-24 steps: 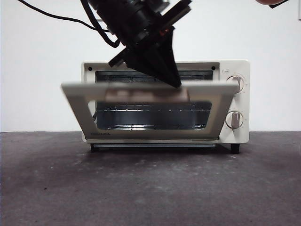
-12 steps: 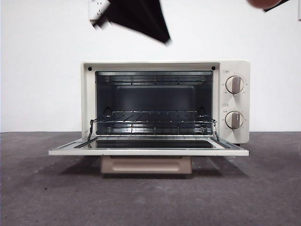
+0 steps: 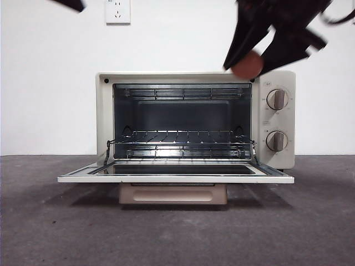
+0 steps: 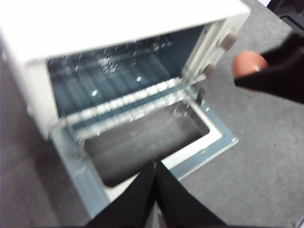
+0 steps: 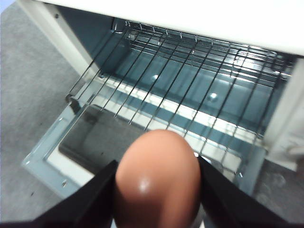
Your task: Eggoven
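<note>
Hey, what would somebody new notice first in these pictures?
First, the cream toaster oven in the middle of the table, its door dropped flat open and a bare wire rack inside. Next, the reddish-brown egg gripped by the right gripper in the air by the oven's upper right corner. The left gripper, fingers together, hangs above the open door.

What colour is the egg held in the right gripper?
Reddish-brown; the smooth egg shows best in the right wrist view.

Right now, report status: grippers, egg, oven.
Right gripper shut on egg, above oven front. Left gripper shut, empty, above the door, which is down. Rack unobstructed.
</note>
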You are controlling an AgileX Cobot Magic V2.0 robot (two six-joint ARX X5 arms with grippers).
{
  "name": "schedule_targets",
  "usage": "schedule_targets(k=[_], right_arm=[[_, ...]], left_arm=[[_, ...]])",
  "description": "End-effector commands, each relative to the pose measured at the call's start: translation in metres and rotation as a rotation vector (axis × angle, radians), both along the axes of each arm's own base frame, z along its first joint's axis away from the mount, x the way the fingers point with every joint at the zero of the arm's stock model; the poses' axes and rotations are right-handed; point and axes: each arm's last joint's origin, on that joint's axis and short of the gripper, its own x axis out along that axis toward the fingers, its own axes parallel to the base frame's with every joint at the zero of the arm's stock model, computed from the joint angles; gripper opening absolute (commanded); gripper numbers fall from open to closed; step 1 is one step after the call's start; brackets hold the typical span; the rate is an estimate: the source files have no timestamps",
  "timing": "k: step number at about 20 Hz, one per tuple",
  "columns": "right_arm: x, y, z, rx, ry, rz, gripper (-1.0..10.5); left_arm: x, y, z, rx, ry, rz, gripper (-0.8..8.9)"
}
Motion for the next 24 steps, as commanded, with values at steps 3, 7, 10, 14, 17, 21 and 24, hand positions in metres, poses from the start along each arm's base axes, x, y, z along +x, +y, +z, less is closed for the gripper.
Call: schedule_targets(k=[3,7,10,14,17,21,24], right_arm=[[0.024,0.015,-0.02,0.018,0.029,-0.012,0.0],[0.04,0.024,-0.037,0.022,0.023,-0.018,0.0],[0.053,0.029,-0.048,-0.005,0.024,-0.055,0.0],[0.065,0.034,-0.055,-0.005,0.0,-0.069,0.0],[0.07,0.035,-0.062,-0.026,0.0,-0.094,0.0],[0.075,0.037,-0.071,-0.04,-0.002,-0.105,0.0],[0.077,0.037,-0.076,-0.045,0.003,-0.108,0.0]], left_arm=[[-0.014,0.018,-0.018,-0.056,0.019,0.037,0.06],[-0.023,0.027,-0.035,-0.128,0.049,0.023,0.06],[-0.027,0.03,-0.044,-0.121,0.078,0.032,0.06],[-0.028,0.03,-0.043,-0.133,0.068,0.022,0.06],[-0.029,0.03,-0.043,-0.136,0.071,0.016,0.06],[-0.029,0.03,-0.042,-0.138,0.066,0.016,0.06],[-0.029,0.03,-0.042,-0.137,0.067,0.016,0.06]])
